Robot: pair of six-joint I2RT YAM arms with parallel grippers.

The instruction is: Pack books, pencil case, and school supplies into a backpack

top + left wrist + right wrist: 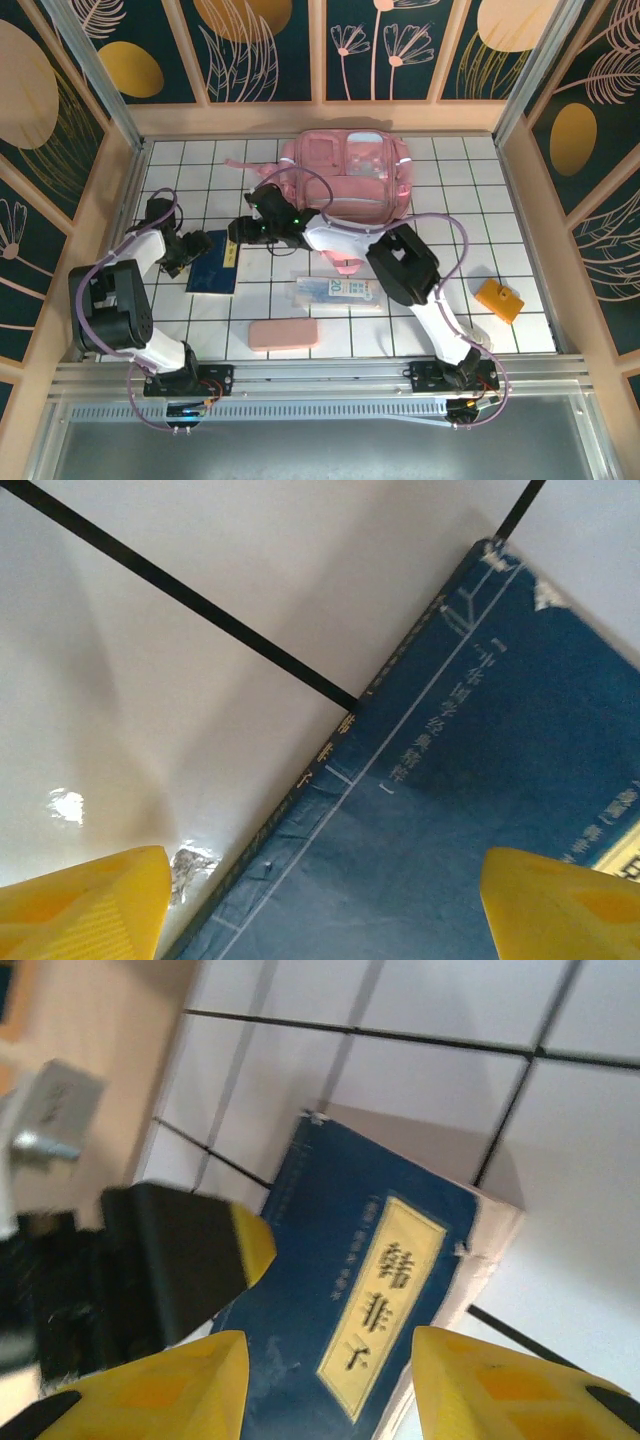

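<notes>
Where the arms meet: over the book [213,268], which lies flat at 9 o'clock on the table [460,200].
Grip, left: left end effector [320,868] stands wide and clamps nothing. One finger [90,900] is over bare table and the other over the cover, with the book's edge between them.
Grip, right: right end effector [330,1345] stands partly parted with nothing between its fingers, hanging above the book's yellow label [385,1305].
Obstructions: right arm [400,262] lies across the front of the backpack [350,165] and over a pink strap [347,266]. In the right wrist view, a dark, yellow-tipped finger of the left end effector sits at the book's 9 o'clock edge.
Surroundings: pencil case [283,334] at 7 o'clock. Packet [335,290], printed "20", lies near centre, just beside the right arm. Orange block [498,300] at 4 o'clock, well apart from the rest.
Container: backpack at 12 o'clock, by the far edge, translucent front pockets facing up. Contents cannot be told.
Top view: gives the whole layout; the label reads as a small yellow mark.
Right wrist view: dark characters on the label, and a pale page edge along the book's side.
Left wrist view: fine pale ruled lines and small print near the book's edge, with a black tile joint [200,610] running up to it.
</notes>
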